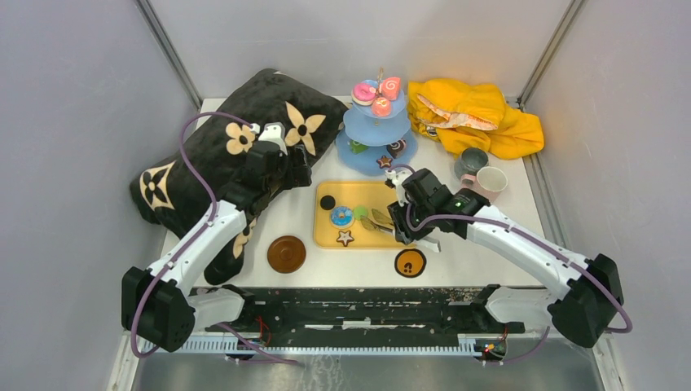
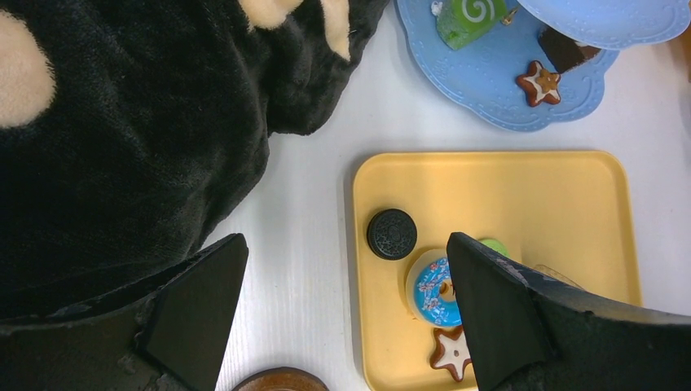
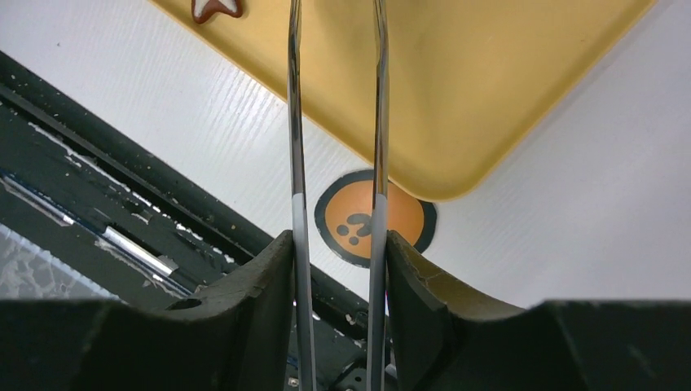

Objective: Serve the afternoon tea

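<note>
Over the table (image 2: 301,212) left of centre, left gripper (image 2: 344,243) hangs spread beside the cushion (image 2: 122,163); sweets (image 2: 428,285) lie on the tray (image 2: 505,195); right gripper (image 3: 334,244) pinches tongs (image 3: 300,220) above its near-right corner; stand (image 1: 363,159) behind, cups (image 1: 492,181) far right

- You had the light-blue stand (image 1: 376,134) upright at the back, pink swirl rolls (image 1: 389,87) on top and a star biscuit (image 1: 384,161) on the bottom tier.
- Your grey mug (image 1: 472,160) and pink cup (image 1: 492,181) stood side by side to its right.
- Your brown coaster (image 1: 287,253) lay flat at the front.
</note>
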`<state>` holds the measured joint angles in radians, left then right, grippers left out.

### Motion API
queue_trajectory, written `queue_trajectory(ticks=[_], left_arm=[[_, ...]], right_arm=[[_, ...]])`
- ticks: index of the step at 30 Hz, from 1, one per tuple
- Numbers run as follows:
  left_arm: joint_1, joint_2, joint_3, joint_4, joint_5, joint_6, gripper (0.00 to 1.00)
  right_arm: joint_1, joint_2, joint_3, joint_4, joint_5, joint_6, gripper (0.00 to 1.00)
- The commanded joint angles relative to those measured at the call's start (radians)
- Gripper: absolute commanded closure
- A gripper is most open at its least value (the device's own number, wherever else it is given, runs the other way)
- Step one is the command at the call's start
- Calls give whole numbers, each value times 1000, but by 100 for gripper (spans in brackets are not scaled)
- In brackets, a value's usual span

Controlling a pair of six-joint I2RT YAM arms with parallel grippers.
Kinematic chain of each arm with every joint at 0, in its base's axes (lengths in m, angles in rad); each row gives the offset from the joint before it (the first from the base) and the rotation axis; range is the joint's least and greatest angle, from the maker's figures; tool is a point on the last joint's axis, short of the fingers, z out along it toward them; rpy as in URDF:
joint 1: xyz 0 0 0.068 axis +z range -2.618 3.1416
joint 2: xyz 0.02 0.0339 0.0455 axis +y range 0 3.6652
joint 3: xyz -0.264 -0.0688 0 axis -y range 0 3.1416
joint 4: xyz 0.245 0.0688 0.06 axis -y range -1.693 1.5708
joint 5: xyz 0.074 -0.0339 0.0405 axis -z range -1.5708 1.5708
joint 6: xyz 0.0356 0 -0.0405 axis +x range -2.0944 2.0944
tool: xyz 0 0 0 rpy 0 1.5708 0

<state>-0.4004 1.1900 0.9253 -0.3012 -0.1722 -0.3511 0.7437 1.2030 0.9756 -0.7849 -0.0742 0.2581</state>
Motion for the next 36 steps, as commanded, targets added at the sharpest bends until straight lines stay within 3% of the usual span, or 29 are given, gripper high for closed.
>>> queue_trajectory(ticks=[1,16,36], left_arm=[[6,-20,1,33,12,-30,1],[5,5,11,43,15,-15,1],[5,26,8,56,19,-14,1]], right_arm=[[18,23,-12,128,48,23,53],[58,99,-12,173,153,-51,53],[66,171,20,221,150,-66,52]])
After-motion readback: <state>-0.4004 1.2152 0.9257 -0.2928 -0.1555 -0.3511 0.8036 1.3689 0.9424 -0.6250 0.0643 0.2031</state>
